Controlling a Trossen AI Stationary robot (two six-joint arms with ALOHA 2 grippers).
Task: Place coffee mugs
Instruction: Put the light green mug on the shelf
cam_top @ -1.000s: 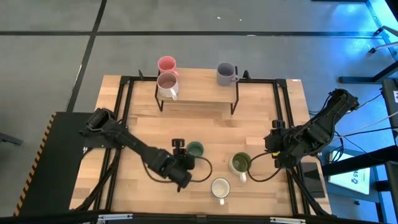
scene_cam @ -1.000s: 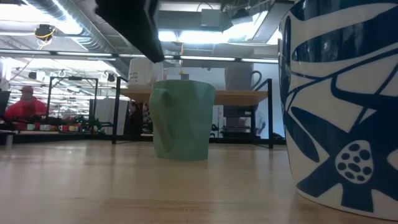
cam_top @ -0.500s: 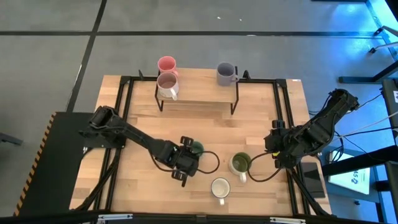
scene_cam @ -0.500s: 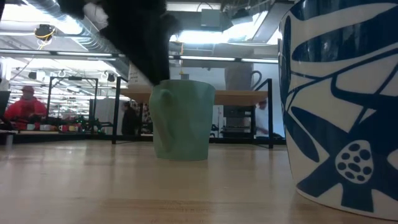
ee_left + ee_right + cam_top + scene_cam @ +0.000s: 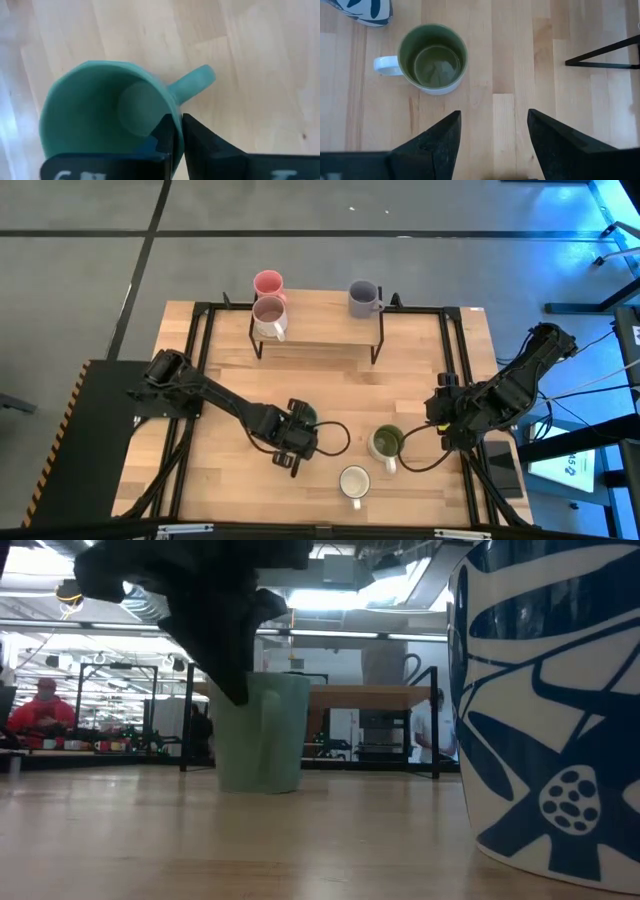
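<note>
A teal-green mug (image 5: 100,115) stands on its base on the wooden table (image 5: 250,390), left of centre, its handle (image 5: 195,82) sticking out to the side. My left gripper (image 5: 178,137) is shut on its rim; in the low view it comes down onto the mug (image 5: 265,735) from above. A white mug with an olive-green inside (image 5: 434,57) stands right of centre. My right gripper (image 5: 492,145) hovers open to that mug's right, nothing between its fingers. My left gripper pinches the teal-green mug's wall at the rim (image 5: 175,112), right beside the handle's root. One finger (image 5: 162,137) is inside the mug and the other (image 5: 202,142) outside. The fingers come from above, pointing down. The mug's base rests on the table.
On a black-framed wooden shelf (image 5: 320,330) at the far side stand a pink mug (image 5: 268,282), a white mug with a mauve inside (image 5: 269,315) and a lavender mug (image 5: 363,298). A white mug with a blue pattern (image 5: 354,481) stands near the front edge. Black rails (image 5: 190,410) run along both sides.
My left gripper has gone from the mug's near-left side toward the teal-green mug, come down over its rim and taken hold of the wall. The mug has slid a little toward the table's left edge.
</note>
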